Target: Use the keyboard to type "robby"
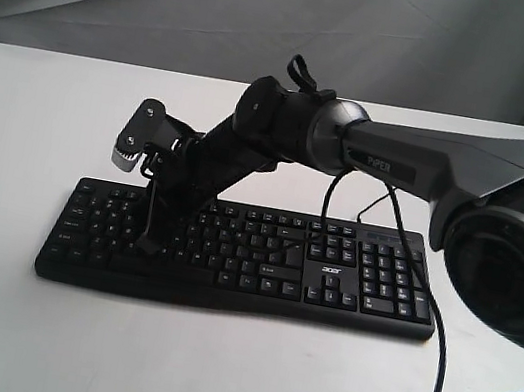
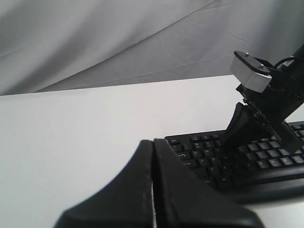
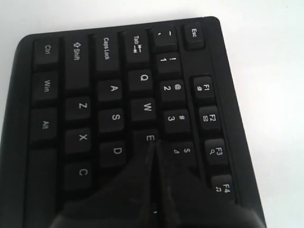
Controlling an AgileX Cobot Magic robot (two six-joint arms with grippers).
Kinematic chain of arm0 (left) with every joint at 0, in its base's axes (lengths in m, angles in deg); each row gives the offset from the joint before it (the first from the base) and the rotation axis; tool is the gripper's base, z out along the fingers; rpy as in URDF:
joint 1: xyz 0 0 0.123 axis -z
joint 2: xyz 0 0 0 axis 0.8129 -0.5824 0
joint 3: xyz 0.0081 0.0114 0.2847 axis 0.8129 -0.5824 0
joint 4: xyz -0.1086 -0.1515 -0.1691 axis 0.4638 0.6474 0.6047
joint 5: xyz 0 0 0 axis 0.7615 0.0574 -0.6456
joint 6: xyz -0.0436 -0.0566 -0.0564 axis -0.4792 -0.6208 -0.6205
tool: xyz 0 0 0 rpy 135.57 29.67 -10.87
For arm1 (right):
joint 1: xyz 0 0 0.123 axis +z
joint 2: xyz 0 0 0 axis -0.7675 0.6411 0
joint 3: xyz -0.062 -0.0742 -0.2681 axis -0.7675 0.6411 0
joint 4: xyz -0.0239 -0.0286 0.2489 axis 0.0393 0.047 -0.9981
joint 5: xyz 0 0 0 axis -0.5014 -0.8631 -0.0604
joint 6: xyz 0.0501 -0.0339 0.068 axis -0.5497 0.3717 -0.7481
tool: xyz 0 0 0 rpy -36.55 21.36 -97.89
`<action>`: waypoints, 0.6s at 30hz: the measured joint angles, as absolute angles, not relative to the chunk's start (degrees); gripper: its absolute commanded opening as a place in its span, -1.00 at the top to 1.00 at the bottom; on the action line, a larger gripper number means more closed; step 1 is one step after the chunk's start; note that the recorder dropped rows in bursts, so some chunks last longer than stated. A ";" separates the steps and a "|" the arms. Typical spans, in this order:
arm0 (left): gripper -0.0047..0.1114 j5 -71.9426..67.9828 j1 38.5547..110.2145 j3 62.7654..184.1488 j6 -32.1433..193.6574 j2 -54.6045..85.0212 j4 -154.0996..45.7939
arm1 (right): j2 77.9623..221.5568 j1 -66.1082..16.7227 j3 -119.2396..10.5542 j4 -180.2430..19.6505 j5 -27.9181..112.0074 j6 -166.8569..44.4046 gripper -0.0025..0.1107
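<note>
Nearest to the lens in the exterior view is the thick dark joint of the right arm (image 1: 505, 259), at the right edge of the frame. From it the arm reaches across the middle to the left part of the keyboard (image 1: 234, 295). The keyboard lies flat on the white table (image 1: 32, 115) in the lower centre of the frame, with its long axis running from left to right. The right gripper (image 3: 153, 145) has its two fingers pressed together and holds nothing. Its tip points down on the letter rows, at the edge of the E key (image 3: 149, 137). I cannot tell whether it touches the key or stands just above it. I judge that R, the first letter, is the next key in the same row, toward the right of the exterior frame, so the coming move is only a small step along the long axis. The left gripper (image 2: 153, 145) is also closed and empty. It hangs over bare table beyond the left end of the keyboard, so the right gripper is much nearer to the keys.
</note>
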State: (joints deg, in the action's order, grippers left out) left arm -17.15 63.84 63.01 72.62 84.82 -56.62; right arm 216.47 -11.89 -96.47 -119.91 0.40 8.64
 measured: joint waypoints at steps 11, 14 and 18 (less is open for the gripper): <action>0.92 -17.15 63.84 63.01 72.62 84.82 -56.62 | 215.59 -11.89 -96.47 -119.15 0.40 8.54 0.96; 0.92 -17.15 63.84 63.01 72.62 84.82 -56.62 | 211.75 -11.89 -96.47 -119.05 0.26 8.44 0.96; 0.92 -17.15 63.84 63.01 72.62 84.82 -56.62 | 209.33 -12.45 -96.47 -118.94 -2.93 8.32 0.96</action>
